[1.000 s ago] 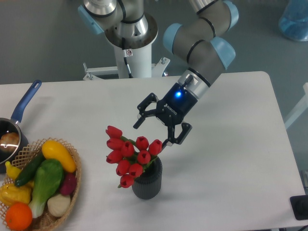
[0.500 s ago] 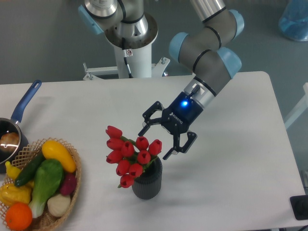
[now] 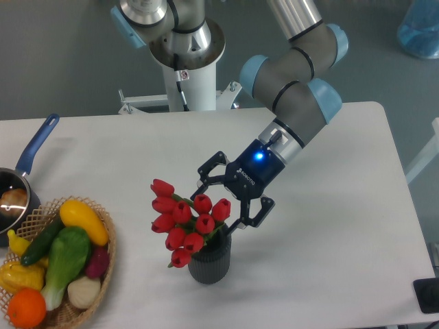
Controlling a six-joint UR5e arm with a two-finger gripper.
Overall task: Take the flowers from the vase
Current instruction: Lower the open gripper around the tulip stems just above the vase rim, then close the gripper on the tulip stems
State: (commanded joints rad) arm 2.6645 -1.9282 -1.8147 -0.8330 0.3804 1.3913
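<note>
1 bunch of flowers [image 3: 186, 221] is standing in the vase [image 3: 210, 258] near the worktop's [image 3: 329, 233] front edge. Fingers spread, the hand [image 3: 226, 199] is hovering just beside the buds. Probably light and soft, they are best pinched low on the stems, not the crushable heads.

UR5e arm reaching down-left, wrist tilted, blue LED lit, hand [image 3: 221, 197] w/ fingers spread apart
</note>
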